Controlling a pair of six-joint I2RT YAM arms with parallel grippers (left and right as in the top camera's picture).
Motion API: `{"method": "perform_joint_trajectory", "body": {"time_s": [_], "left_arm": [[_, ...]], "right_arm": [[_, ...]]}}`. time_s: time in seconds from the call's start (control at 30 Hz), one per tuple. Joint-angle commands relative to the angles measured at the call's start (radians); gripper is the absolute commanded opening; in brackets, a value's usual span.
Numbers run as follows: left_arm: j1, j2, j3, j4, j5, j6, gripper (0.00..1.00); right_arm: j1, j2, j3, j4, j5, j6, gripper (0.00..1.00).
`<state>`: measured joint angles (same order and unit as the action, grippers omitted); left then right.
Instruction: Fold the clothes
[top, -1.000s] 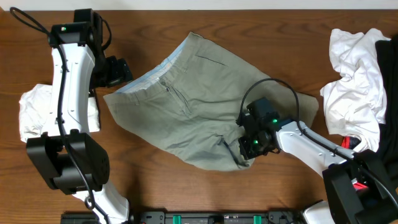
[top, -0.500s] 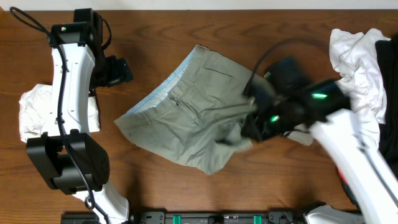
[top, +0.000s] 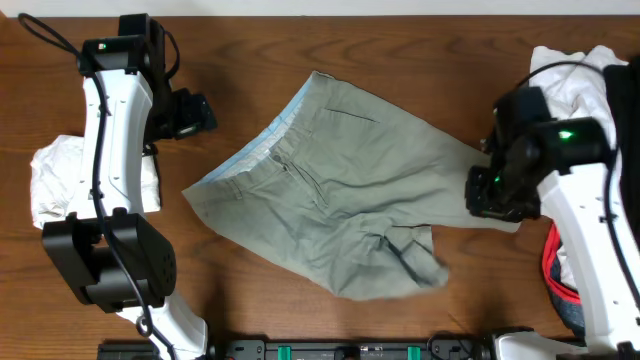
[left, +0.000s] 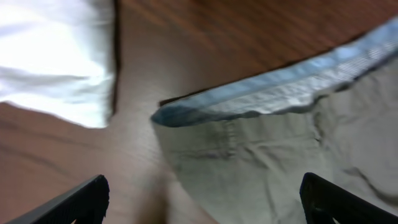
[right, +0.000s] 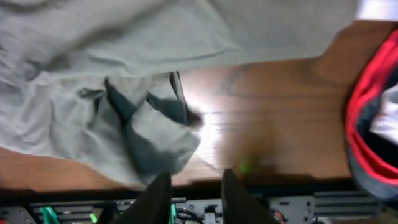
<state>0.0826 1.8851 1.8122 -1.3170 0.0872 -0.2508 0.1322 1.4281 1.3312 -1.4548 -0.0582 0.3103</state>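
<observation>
khaki shorts (top: 330, 200): lying in the middle of the table (top: 250, 40), leg hem (right: 149, 137) crumpled | my left hand (left: 211, 202): spread wide by the waistband (left: 267, 93), empty | my right hand (right: 194, 196): barely parted, pinching nothing | guess: soft, light, floppy, so I'd grab waistband corners, not mid-fabric

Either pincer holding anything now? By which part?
Nothing is held. Left pincer hangs wide open over the blue-lined waistband of the khaki shorts; right pincer is parted and empty, the shorts lying on the table.
</observation>
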Motion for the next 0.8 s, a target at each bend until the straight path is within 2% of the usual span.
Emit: {"method": "perform_joint_trajectory", "body": {"time_s": [0.0,0.07,0.13,0.17,0.23,0.53,0.77], "left_arm": [[-0.019,0.006,-0.004,0.018,0.134,0.086,0.99],[-0.049,0.006,-0.004,0.034,0.152,0.115,1.0],[-0.086,0.006,-0.004,0.047,0.152,0.14,1.0],[-0.101,0.006,-0.004,0.051,0.152,0.147,0.99],[-0.137,0.006,-0.004,0.06,0.152,0.161,0.97],[-0.296,0.006,-0.028,0.129,0.152,0.226,0.7],[-0.364,0.006,-0.115,0.189,0.152,0.254,0.67]], "right_arm": [[-0.01,-0.006,-0.076,0.081,-0.024,-0.018,0.26],[-0.016,-0.003,-0.132,0.164,-0.039,-0.016,0.17],[-0.017,0.009,-0.183,0.26,-0.069,-0.039,0.03],[-0.016,0.015,-0.203,0.304,-0.076,-0.06,0.01],[-0.013,0.035,-0.243,0.389,-0.079,-0.095,0.01],[-0.014,0.223,-0.298,0.62,-0.073,-0.116,0.01],[-0.014,0.346,-0.298,0.747,-0.07,-0.117,0.01]]}}
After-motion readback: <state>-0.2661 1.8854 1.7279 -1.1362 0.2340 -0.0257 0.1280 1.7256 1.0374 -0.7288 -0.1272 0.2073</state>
